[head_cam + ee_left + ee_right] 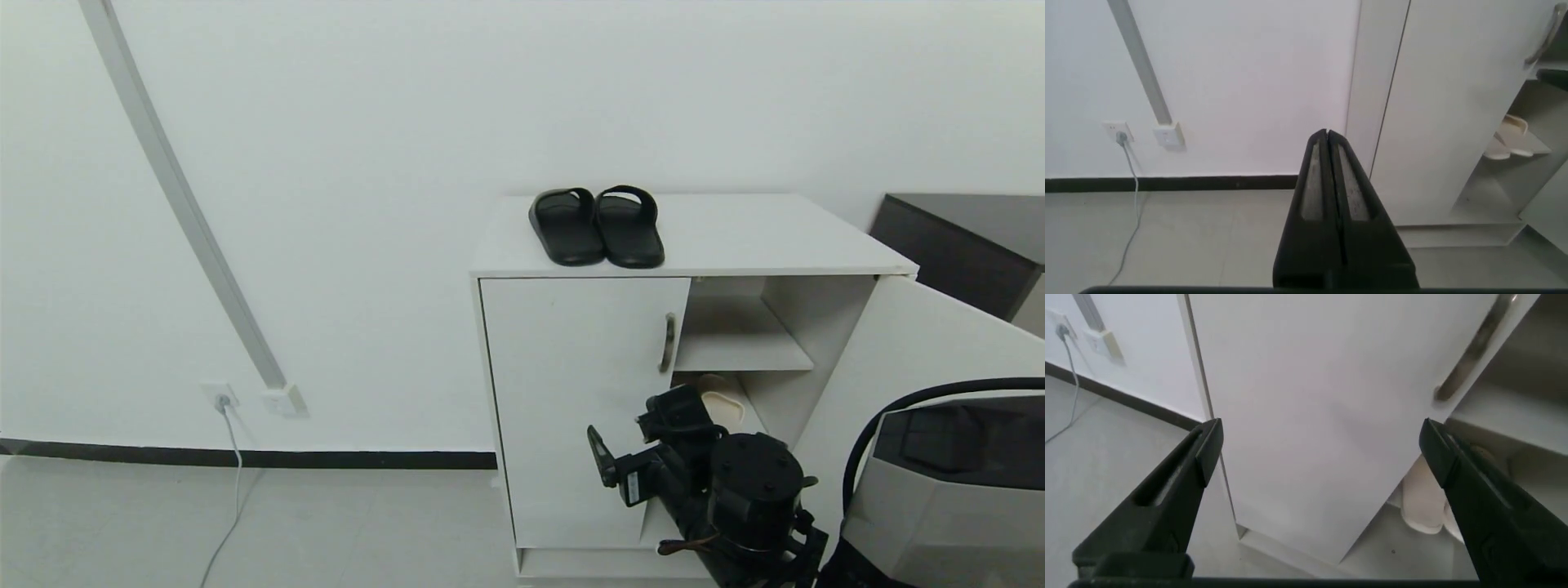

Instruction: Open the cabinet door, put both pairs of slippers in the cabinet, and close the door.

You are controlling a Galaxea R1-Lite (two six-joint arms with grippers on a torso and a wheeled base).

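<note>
A pair of black slippers [596,226] sits side by side on top of the white cabinet [751,233]. The cabinet's left door [580,392] is closed, with its handle [669,343] at the inner edge. Its right door [914,359] stands swung open. A beige pair of slippers [722,404] [1509,140] [1425,498] lies on the lower shelf inside. My right gripper [641,437] [1321,433] is open and holds nothing, low in front of the closed left door. My left gripper [1327,137] is shut and holds nothing, out to the left of the cabinet, above the floor.
A dark cabinet [963,245] stands to the right, behind the open door. On the left wall are a socket [219,397] with a hanging cable and a slanted grey conduit [180,196]. The floor left of the cabinet is open room.
</note>
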